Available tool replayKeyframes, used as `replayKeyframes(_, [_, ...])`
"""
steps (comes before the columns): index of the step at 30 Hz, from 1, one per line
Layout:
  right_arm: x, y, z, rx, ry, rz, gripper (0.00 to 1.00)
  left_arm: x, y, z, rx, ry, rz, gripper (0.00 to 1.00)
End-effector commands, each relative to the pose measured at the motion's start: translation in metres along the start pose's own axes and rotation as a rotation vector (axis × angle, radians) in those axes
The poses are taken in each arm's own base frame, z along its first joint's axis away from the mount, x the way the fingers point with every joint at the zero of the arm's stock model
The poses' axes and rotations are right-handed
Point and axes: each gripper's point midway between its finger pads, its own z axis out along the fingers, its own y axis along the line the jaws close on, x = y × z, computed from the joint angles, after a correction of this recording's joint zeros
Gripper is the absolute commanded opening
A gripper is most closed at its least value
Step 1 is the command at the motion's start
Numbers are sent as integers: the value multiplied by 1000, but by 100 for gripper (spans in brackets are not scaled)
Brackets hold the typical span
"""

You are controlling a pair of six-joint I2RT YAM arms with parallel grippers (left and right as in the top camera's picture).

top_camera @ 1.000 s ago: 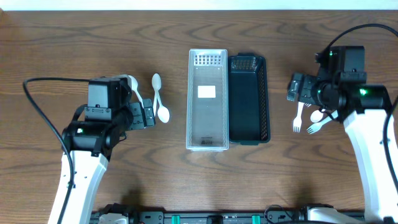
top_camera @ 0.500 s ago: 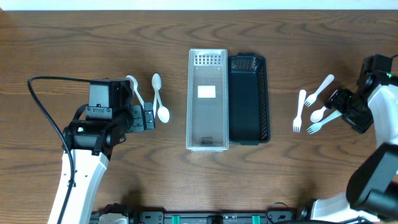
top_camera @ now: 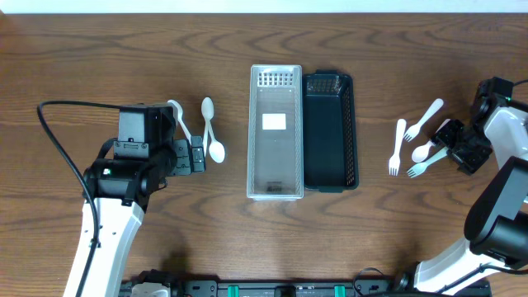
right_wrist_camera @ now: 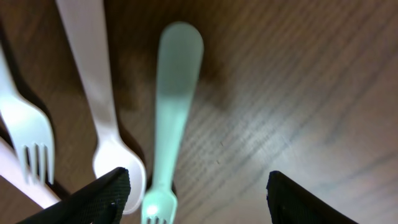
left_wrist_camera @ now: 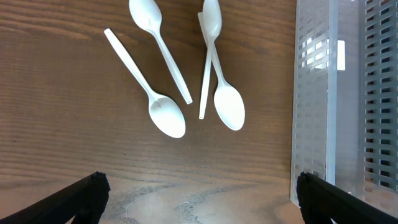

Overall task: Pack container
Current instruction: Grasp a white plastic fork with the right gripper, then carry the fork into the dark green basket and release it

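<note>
Containers: a clear rectangular plastic tray [top_camera: 275, 165] and a dark perforated plastic basket [top_camera: 330, 140] sit side by side and touching at the table's centre. Both look empty, so packing has apparently not begun.
Spoons: four white plastic spoons [left_wrist_camera: 166, 116] lie loose on the wood left of the tray. Two of them cross, and they are sorted apart from the other cutlery, on the left arm's side.
Forks: the white plastic forks [right_wrist_camera: 177, 93] lie fanned out well to the right of the basket, on the right arm's side.
Left gripper [left_wrist_camera: 198, 198]: jaws spread wide and holding nothing. It hovers just short of the spoon bowls, likely lining up a pick.
Right gripper [right_wrist_camera: 198, 186]: fingers also far apart and empty. It sits low over the fork handles, probably choosing one to straddle.
Risk: the crossed spoons may drag each other when one is lifted, and thin, flat handles give little to grip.
</note>
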Motion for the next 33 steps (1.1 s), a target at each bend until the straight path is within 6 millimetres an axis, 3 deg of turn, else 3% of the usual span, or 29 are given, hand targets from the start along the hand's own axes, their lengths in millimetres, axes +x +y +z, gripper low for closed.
replayKeyframes(1, [-5,0,9,4,4,31,73,-6,1,-4,-2,-13,6,98])
replayKeyframes(9, [-6,0,23,14,7,44,70,-6,1,-4,-2,-13,6,98])
replayKeyframes(12, [-5,-1,24,17,12,49,59,-6,1,-4,-2,-13,6,98])
replayKeyframes(16, [0,-4,26,27,29,47,55,-6,1,-4,-2,-13,6,98])
replayKeyframes(23, [18,-13,46,47,51,46,59,-6,1,-4,-2,-13,6,98])
replayKeyframes(27, [25,-16,52,53,62,44,47,-6,1,-4,-2,-13,6,98])
replayKeyframes(30, [28,-18,53,60,73,43,31,-6,1,-4,-2,-14,6,98])
replayKeyframes(33, [32,-20,48,67,84,42,25,-6,1,-4,-2,-14,6,98])
